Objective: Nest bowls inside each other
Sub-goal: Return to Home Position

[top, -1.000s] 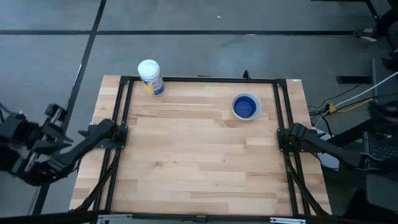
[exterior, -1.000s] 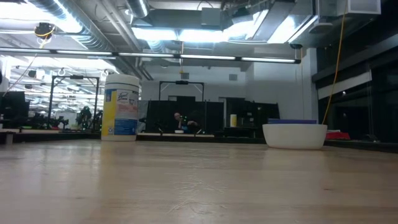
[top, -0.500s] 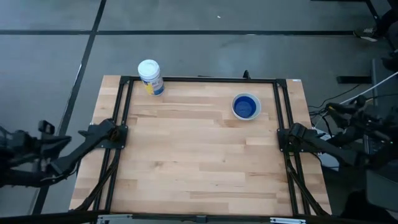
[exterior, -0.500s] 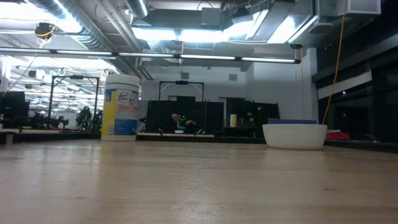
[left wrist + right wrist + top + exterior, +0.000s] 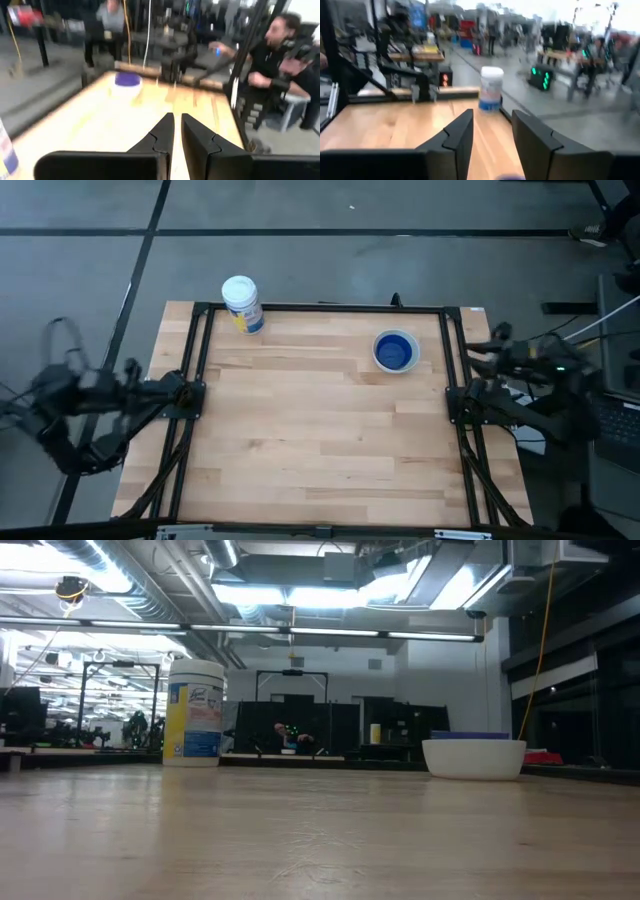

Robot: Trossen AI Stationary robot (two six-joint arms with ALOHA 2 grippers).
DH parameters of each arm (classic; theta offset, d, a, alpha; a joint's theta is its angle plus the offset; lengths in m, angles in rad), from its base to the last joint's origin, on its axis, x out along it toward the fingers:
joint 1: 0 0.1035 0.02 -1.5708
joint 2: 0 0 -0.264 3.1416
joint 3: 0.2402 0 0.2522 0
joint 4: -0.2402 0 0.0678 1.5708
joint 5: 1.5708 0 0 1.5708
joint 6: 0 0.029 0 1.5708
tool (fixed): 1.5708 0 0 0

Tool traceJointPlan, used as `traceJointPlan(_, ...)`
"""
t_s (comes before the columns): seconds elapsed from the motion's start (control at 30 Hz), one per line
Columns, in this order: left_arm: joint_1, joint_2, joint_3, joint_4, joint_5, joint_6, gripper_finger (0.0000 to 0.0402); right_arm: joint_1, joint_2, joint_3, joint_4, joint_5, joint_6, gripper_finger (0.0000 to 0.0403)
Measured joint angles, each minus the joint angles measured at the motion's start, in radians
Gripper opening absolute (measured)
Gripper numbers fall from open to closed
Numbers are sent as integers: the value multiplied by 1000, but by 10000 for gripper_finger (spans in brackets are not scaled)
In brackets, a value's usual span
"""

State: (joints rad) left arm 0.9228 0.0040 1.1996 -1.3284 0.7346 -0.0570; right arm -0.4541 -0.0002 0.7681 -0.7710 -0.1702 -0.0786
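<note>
A white bowl [image 5: 395, 351] with a dark blue bowl nested in it rests by its bottom on the table's far right part; the low view [image 5: 474, 756] and the left wrist view [image 5: 126, 83] also show it. Any other bowls are hidden or out of view. My left gripper [image 5: 177, 120] hovers at the table's left edge, level, pointing across the table, shut with only a slit between its fingers and nothing in it. My right gripper [image 5: 492, 117] hovers at the table's right edge [image 5: 480, 348], level, open, with nothing in it.
A white cylindrical container [image 5: 242, 304] with a blue-yellow label stands at the far left corner [image 5: 195, 713]. A black frame [image 5: 200, 380] runs along the table's sides. People [image 5: 280, 55] stand and sit beyond the table's right side. The wide wooden middle [image 5: 320, 430] lies bare.
Both arms have swung in from outside the table. My left gripper has come toward the table's left edge and sunk. My right gripper has come into view and reached the table's right edge. The bowls and the container have stayed put.
</note>
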Motion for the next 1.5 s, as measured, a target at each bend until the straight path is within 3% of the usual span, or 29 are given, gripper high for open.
traceJointPlan(0.2, 1, 0, -249, 151, 33, 104, 29, 0, 0, -294, 431, -95, 46, 119)
traceJointPlan(0.27, 0, 0, -306, 203, -70, 156, 29, 0, 0, -362, 540, -108, 67, 113)
traceJointPlan(0.33, -5, 0, -351, 205, -239, 201, 29, 0, -1, -411, 580, -76, 83, 107)
traceJointPlan(0.4, -19, 0, -382, 208, -317, 213, 29, 0, -1, -448, 589, -31, 91, 102)
traceJointPlan(0.53, -46, -1, -403, 271, -313, 157, 29, 0, -1, -509, 682, 0, 96, 96)
traceJointPlan(0.77, -29, -1, -537, 771, -226, 72, 29, 0, -1, -727, 841, -5, 176, 94)
traceJointPlan(0.93, -31, -2, -793, 943, -199, 26, 29, 0, 1, -754, 832, -17, 189, 100)
traceJointPlan(1.07, -67, -2, -1121, 1347, -146, -135, 29, 1, 0, -753, 834, -70, 175, 103)
traceJointPlan(1.1, -82, -3, -1199, 1394, -172, -157, 29, 0, 0, -753, 821, -70, 169, 103)
traceJointPlan(1.2, -148, 88, -1180, 1429, -243, -60, 29, 1, 10, -753, 824, -73, 158, 97)
traceJointPlan(1.33, -217, 130, -1188, 1395, -446, 56, 29, 2, 23, -753, 823, -59, 123, 86)
traceJointPlan(1.5, -299, 179, -1191, 1383, -597, 150, 29, 3, 71, -753, 808, -8, 96, 73)
